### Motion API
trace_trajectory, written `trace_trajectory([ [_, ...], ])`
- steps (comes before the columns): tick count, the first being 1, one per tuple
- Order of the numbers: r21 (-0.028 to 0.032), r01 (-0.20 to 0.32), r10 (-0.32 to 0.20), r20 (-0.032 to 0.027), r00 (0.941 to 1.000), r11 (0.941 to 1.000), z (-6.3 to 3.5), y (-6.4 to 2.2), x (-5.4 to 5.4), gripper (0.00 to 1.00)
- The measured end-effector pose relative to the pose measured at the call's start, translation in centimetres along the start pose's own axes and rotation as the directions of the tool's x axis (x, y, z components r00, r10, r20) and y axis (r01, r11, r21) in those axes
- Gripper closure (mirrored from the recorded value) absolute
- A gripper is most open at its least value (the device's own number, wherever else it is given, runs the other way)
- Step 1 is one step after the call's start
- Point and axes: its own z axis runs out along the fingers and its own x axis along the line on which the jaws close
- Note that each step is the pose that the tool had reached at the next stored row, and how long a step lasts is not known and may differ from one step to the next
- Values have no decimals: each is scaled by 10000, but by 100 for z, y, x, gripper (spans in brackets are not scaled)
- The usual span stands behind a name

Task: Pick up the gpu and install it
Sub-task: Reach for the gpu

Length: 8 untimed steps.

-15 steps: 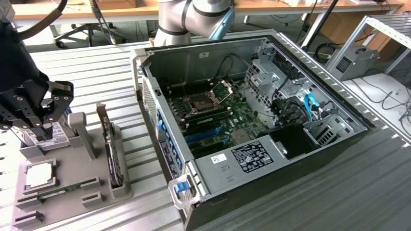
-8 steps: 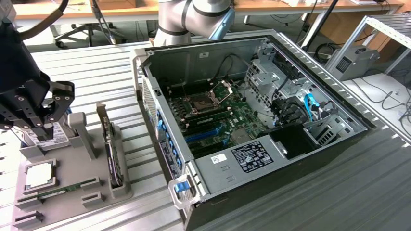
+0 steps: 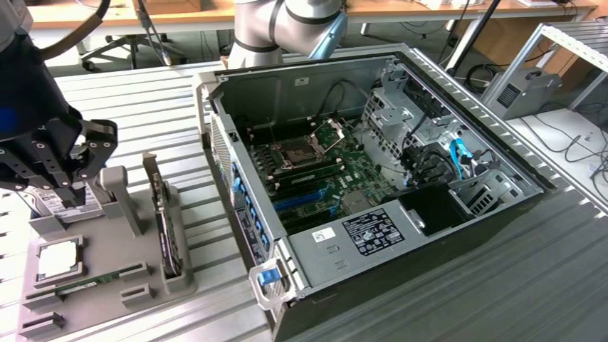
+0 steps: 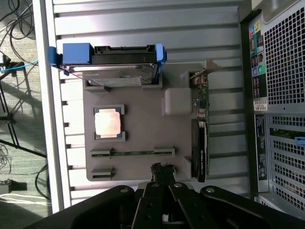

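Across the lower half of the exterior view runs the ribbed grey metal worktop point(image 3: 475, 285), carrying the open black-and-silver computer case point(image 3: 256, 92) at centre frame. At lower left sits the grey moulded parts tray point(image 3: 114, 242). Over its upper-left corner hangs the black gripper point(image 3: 62, 189), shut and holding nothing, close by the silver hard drive with blue rails point(image 4: 114, 71). The gpu point(image 3: 169, 228), a slim green card with a black fan, stands on edge in the tray slot nearest the case, untouched. My judgement of the risk: coming down shut or off-line could strike the card's thin edge or catch the wrong part, and a skewed grip could jam it in its slot.
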Motion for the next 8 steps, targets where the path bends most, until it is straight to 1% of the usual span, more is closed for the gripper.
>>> trace_trajectory([
  [8, 1, 0, 0, 0, 10000, 10000, 33, 0, -40, 89],
])
